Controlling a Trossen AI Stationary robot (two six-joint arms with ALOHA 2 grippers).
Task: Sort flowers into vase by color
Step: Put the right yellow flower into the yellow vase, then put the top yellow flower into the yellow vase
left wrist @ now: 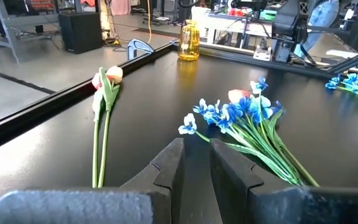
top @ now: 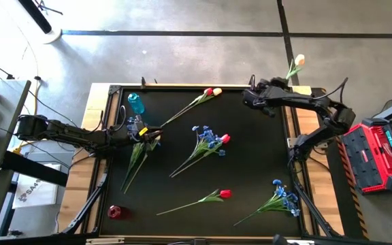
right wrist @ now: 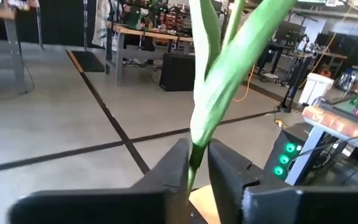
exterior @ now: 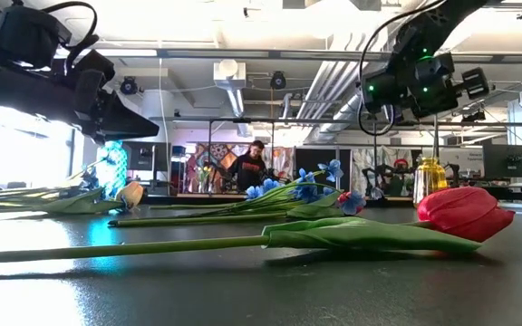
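Cream tulip (top: 298, 62) is clamped in the right gripper (right wrist: 196, 163); below it, no vase is yet filled; left gripper (left wrist: 196, 163) is nearly closed, empty.

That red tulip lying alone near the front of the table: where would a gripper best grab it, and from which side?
Probably mid-stem, from straight above. The red tulip lies flat on the table, its thin stem running out bare and clear of other flowers, so fingers could straddle it crosswise. The soft bloom and leaves look harder to pinch firmly.
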